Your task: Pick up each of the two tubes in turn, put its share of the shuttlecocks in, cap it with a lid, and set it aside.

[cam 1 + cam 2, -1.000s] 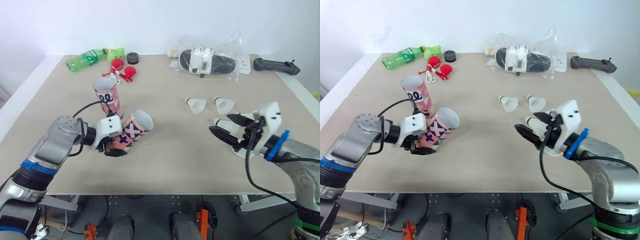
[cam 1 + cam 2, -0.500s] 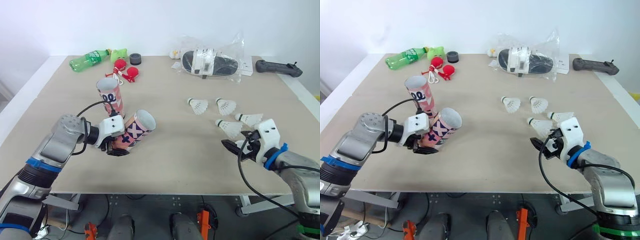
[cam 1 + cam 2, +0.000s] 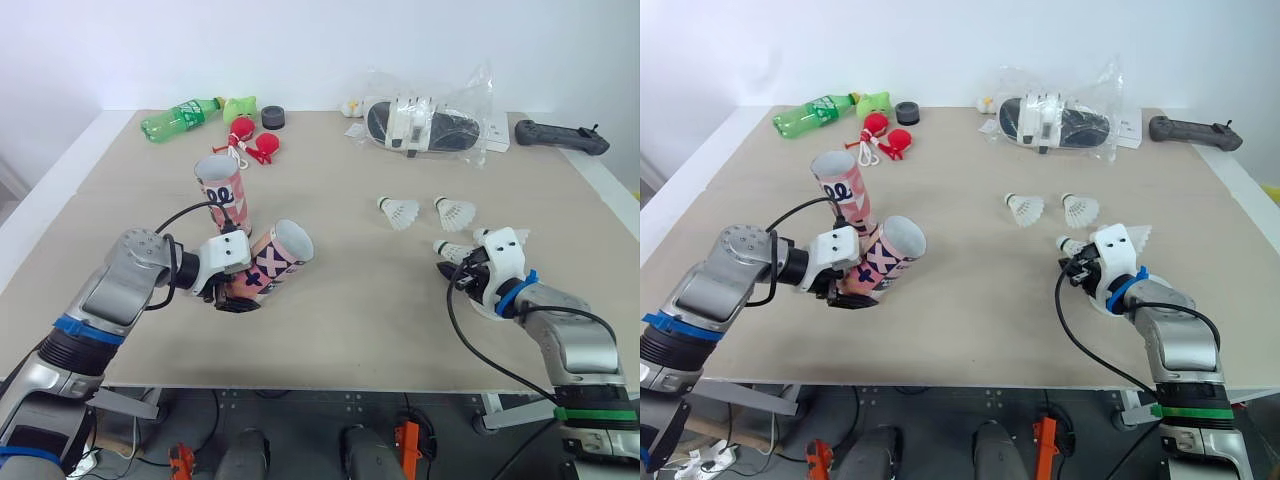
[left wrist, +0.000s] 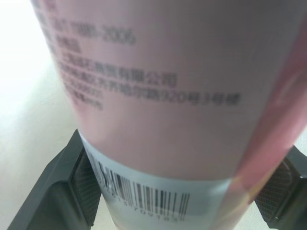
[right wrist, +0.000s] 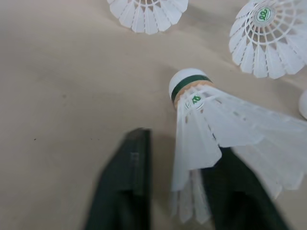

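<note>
The tilted tube is in your left tool, clamped near its closed end; in the left wrist view you see the two black fingers pressed against either side of the pink wall, just by the barcode band. Its open mouth points up and toward the middle of the tabletop, and its base is lifted just off the surface. The upright tube stands just behind it, mouth up, very near the held one; whether the two touch cannot be told. On your right side, the right tool is low over the tabletop with its fingers apart, straddling the feather skirt of the nearest shuttlecock, which lies on its side with its green-banded cork pointing away from the wrist. One finger is against the feathers and the other stands just clear of them. Two more shuttlecocks lie side by side a little farther back, and the feathers of a fourth shuttlecock show just beyond the right tool. Along the far edge you have a green bottle, a black round piece, a plastic bag and a black controller.
</note>
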Controlling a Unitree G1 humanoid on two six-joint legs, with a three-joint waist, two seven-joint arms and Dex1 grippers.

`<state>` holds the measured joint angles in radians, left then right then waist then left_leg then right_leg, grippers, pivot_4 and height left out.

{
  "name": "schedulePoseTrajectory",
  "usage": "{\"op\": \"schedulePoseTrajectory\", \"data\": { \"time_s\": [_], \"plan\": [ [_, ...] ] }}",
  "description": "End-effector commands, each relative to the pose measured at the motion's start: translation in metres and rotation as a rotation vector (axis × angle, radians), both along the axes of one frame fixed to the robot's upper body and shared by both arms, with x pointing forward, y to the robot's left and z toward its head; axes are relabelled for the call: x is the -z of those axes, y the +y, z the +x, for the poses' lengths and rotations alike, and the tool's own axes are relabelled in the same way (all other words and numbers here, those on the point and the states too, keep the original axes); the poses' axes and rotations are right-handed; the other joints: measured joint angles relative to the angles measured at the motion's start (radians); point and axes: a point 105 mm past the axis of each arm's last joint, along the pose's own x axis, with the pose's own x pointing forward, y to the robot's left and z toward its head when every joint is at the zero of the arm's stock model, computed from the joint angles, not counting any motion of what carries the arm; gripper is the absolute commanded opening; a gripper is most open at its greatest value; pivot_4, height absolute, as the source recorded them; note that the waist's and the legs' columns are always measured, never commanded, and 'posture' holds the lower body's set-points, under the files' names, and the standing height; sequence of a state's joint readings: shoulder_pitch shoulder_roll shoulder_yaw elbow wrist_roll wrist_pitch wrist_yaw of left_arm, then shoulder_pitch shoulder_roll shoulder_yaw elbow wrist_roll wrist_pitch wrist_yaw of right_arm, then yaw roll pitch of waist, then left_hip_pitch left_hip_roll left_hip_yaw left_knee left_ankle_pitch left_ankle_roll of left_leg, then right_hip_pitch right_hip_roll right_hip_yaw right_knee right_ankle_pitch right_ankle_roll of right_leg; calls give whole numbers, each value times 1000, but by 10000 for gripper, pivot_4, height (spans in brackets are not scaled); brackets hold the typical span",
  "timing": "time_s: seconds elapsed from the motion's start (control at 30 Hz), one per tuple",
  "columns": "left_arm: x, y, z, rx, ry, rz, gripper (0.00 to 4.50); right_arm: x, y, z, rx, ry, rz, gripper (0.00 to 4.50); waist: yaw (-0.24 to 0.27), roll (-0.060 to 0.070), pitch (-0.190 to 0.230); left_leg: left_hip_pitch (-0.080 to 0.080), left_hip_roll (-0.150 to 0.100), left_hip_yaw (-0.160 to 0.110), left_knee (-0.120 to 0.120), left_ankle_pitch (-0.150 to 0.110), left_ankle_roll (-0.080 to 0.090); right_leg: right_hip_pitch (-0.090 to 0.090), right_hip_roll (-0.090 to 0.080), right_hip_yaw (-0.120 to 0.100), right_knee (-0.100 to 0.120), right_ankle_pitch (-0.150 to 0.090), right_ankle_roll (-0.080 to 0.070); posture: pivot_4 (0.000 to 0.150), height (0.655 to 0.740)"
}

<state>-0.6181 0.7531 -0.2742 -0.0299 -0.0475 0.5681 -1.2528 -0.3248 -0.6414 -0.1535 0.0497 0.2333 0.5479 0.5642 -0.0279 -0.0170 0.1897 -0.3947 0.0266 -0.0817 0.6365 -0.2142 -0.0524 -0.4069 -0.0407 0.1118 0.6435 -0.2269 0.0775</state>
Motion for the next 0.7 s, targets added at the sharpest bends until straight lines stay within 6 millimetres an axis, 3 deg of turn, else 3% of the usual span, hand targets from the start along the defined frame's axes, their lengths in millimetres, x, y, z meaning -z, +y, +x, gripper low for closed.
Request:
{"op": "schedulePoseTrajectory", "data": {
  "time_s": [0.03, 0.13, 0.2, 0.3, 0.47, 0.63, 0.7],
  "plan": [
    [19, -9, -10, 39, 72, 12, 36609, -23, 4, 2, -38, -84, 1, 197, 0, 0, 0, 0, 0, 0, 0, 0, 0, 0, 0, 0, 0, 0, 0, 1500, 7400],
    [19, -9, -9, 38, 71, 12, 36609, -34, 9, -1, -75, -115, 16, 197, 0, 0, 0, 0, 0, 0, 0, 0, 0, 0, 0, 0, 0, 0, 0, 1500, 7400],
    [19, -9, -9, 38, 70, 13, 36609, -58, 19, -6, -143, -172, 41, 197, 0, 1, 0, 0, 0, 0, 0, 0, 0, 0, 0, 0, 0, 0, 0, 1500, 7400],
    [19, -9, -8, 40, 72, 14, 36609, -110, 63, -27, -412, -279, 9, 197, -2, 4, 1, 0, 0, 0, 0, 0, 0, 0, 0, 0, 0, 0, 0, 1500, 7400],
    [18, -9, -6, 41, 73, 15, 36609, -153, 126, -58, -768, -352, -128, 197, -5, 5, 0, 0, 1, -2, 0, 0, 0, 0, 1, -1, 0, 0, -1, 1500, 7400],
    [19, -10, -5, 44, 75, 20, 36609, -153, 168, -74, -1040, -339, -362, 197, -3, 4, 0, -1, 0, -1, 0, 0, 0, 1, 0, -2, -1, -2, -1, 1500, 7400],
    [18, -10, -4, 46, 74, 20, 36609, -149, 181, -72, -1100, -346, -448, 197, -3, 4, 0, -2, 0, -1, 0, 0, 0, 0, 0, -1, -1, -2, 0, 1500, 7400]
  ]
}}
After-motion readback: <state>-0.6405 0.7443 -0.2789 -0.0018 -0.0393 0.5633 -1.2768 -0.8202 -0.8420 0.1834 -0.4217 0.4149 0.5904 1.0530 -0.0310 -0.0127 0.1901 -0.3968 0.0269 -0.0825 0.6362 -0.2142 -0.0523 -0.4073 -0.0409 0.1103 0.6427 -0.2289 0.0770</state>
